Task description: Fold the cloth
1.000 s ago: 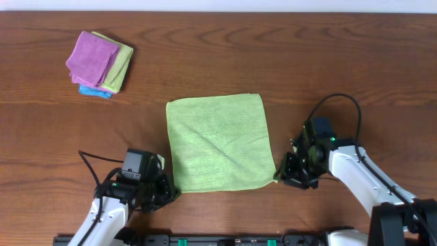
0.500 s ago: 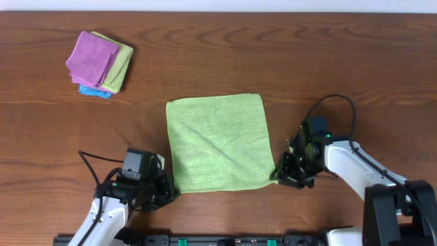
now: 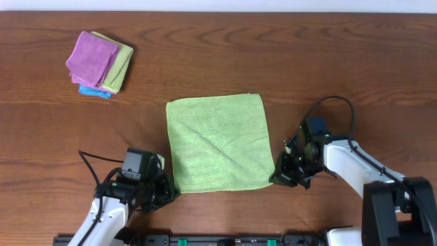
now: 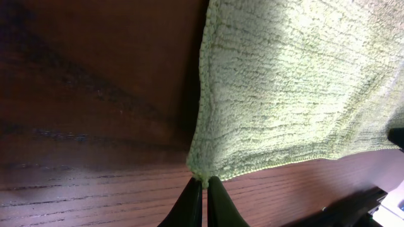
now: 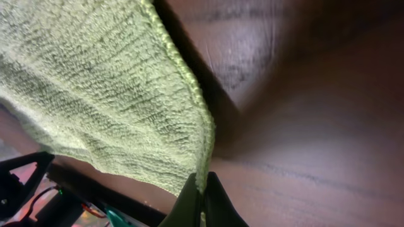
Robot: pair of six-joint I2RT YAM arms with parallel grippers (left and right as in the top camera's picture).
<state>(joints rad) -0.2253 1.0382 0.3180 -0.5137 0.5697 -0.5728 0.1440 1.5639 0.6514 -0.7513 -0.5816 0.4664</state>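
Green cloth [image 3: 217, 142] lies flat mid-table. The left gripper [image 4: 202, 186] has its jaws pressed tight on the near-left corner, and the right gripper [image 5: 201, 184] pinches the near-right corner just as tightly. Dark wooden table [image 3: 341, 61], folded cloths [image 3: 99, 63] stacked far left.

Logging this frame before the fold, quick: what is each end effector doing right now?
Left end effector: closed on the near-left corner of the green cloth.
Right end effector: closed on the near-right corner of the same cloth.
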